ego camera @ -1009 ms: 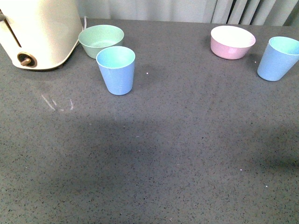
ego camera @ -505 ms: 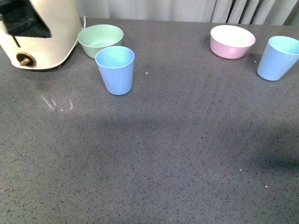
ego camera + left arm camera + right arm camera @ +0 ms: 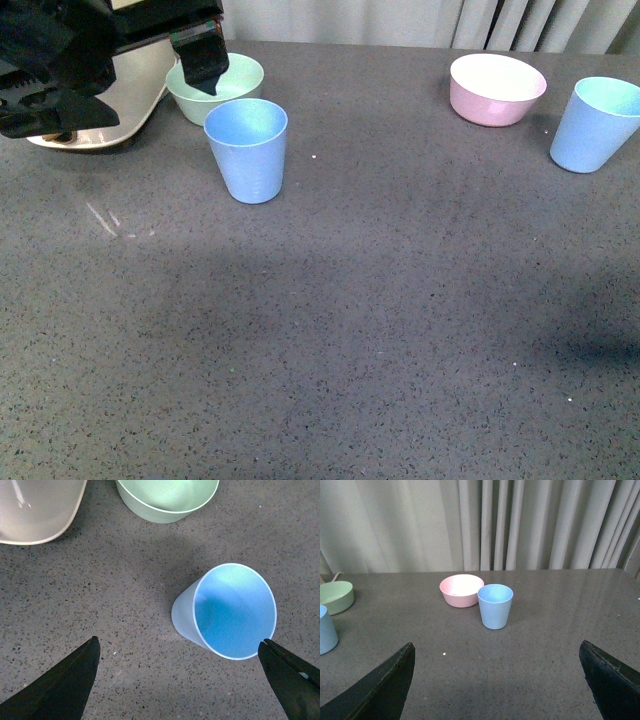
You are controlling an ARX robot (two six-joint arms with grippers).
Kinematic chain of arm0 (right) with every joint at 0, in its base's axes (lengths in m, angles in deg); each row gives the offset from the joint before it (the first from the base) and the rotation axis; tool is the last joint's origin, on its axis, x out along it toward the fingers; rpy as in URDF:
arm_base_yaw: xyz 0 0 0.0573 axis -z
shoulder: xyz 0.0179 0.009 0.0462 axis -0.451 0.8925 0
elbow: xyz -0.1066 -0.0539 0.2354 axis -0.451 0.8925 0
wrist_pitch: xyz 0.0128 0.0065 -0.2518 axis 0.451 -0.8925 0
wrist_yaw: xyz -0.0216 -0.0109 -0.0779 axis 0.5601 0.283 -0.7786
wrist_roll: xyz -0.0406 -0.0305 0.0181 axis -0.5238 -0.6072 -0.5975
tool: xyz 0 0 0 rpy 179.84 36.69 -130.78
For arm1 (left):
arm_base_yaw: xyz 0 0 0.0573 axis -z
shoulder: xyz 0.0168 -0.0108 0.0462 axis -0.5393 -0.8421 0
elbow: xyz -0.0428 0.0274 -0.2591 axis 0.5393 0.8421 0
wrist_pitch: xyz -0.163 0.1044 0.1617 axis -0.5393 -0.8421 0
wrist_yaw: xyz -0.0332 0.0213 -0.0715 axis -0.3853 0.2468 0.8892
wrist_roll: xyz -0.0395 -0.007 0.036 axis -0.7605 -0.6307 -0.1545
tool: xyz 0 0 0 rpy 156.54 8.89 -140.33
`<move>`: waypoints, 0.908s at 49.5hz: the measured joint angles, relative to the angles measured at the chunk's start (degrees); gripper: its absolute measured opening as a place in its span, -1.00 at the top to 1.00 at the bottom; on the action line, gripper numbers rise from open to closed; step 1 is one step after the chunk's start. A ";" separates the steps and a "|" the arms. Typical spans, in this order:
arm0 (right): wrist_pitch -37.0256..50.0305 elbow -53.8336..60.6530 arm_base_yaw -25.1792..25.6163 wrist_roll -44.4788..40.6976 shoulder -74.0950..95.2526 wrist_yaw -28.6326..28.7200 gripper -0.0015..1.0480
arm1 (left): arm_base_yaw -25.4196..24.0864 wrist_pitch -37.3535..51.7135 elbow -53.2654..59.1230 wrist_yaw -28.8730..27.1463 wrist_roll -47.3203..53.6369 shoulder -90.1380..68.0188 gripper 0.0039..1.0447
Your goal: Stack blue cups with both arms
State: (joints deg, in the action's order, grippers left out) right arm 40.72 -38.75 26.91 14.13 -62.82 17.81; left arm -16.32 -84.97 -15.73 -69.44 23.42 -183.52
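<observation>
1. Left jaws released, spread wide near the left blue cup (image 3: 247, 150), upright at upper left on the surface (image 3: 380, 330).
2. Right jaws released; right blue cup (image 3: 597, 125) stands upper right, beside pink bowl (image 3: 497, 90).

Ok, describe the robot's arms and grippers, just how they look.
The left arm is bulky, black and angular; I can make out no cables or markings. The left gripper and right gripper each have two plain black jaws tapering to wedge-shaped points. The right arm itself is out of view.
</observation>
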 joint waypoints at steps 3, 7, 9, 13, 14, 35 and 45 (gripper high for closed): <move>0.00 0.00 0.00 0.00 0.00 0.00 -0.83 | 0.15 -0.15 -1.73 -0.63 -0.46 -2.16 -0.84; 0.00 0.00 0.00 0.00 0.00 0.00 -0.83 | 0.20 -0.72 -3.78 -1.09 -0.98 -4.17 -0.84; 0.00 0.00 0.00 0.00 0.00 0.00 -0.83 | 0.31 -1.25 -5.11 -1.51 -1.05 -5.29 -0.84; 0.00 0.00 0.00 0.00 0.00 0.00 -0.83 | 0.55 -2.05 -7.21 -2.03 -1.27 -7.32 -0.84; 0.00 0.00 0.00 0.00 0.00 0.00 -0.83 | 0.59 -2.16 -7.39 -2.10 -1.33 -7.56 -0.84; 0.00 0.00 0.00 0.00 0.00 0.00 -0.83 | 2.86 -5.95 -14.23 -3.98 -1.88 -14.40 -0.60; 0.00 0.00 0.00 0.00 0.00 0.00 -0.83 | 3.54 -7.72 -14.88 -4.02 -2.38 -15.30 -0.05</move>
State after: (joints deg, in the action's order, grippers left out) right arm 40.72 -38.75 26.91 14.13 -62.82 17.81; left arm -12.78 -92.69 -30.61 -73.46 21.04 -198.82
